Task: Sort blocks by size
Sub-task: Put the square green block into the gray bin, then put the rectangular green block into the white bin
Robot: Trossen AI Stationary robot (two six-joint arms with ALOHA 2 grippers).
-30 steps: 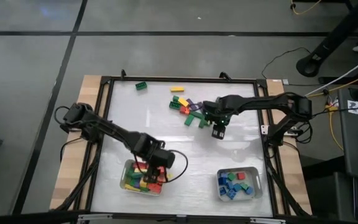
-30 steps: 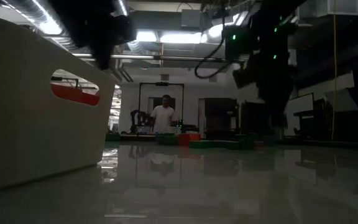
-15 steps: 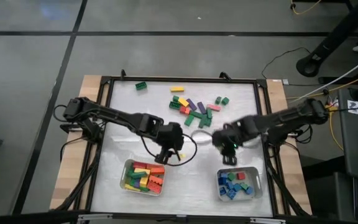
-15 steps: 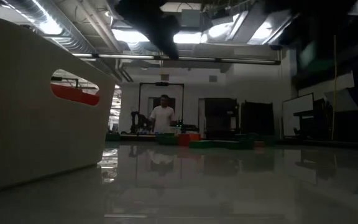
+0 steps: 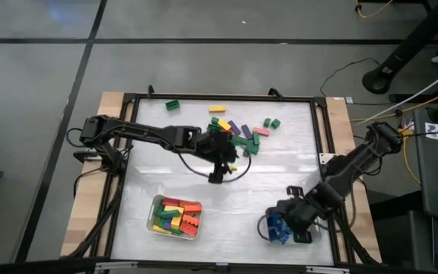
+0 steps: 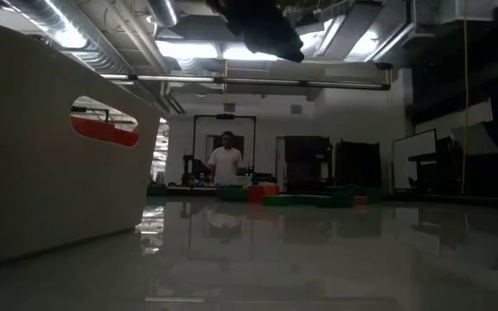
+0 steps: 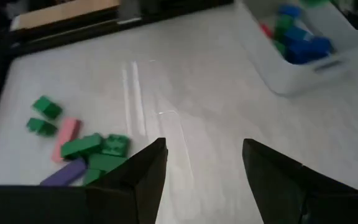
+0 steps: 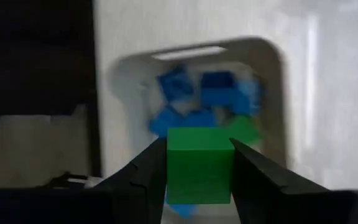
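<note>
Loose blocks (image 5: 236, 131) in green, purple, pink, red and yellow lie in a heap at the table's far middle. My left gripper (image 5: 220, 166) is open and empty just near of the heap. Its wrist view shows green, pink and purple blocks (image 7: 82, 149) beside its fingers. My right gripper (image 5: 287, 224) is over the right tray (image 5: 268, 237) and shut on a short green block (image 8: 199, 165). The tray under it holds blue short blocks (image 8: 197, 99). The left tray (image 5: 175, 217) holds long red, yellow and green blocks. My right gripper pinches the short green block by two opposite sides (image 8: 173, 165) between its two fingers. The fingers point down from above. The block is lifted clear, above the blue blocks in the right tray.
A lone green block (image 5: 172, 104) and a yellow one (image 5: 217, 109) lie near the far edge. The black frame (image 5: 128, 152) borders the table. In the low view the left tray's wall (image 6: 50, 147) fills the left and a person (image 6: 226, 160) stands far behind the table.
My left gripper has gone from over the left tray toward the far edge and right, up to the heap. My right gripper has gone from the heap toward the near edge and now hangs over the right tray.
</note>
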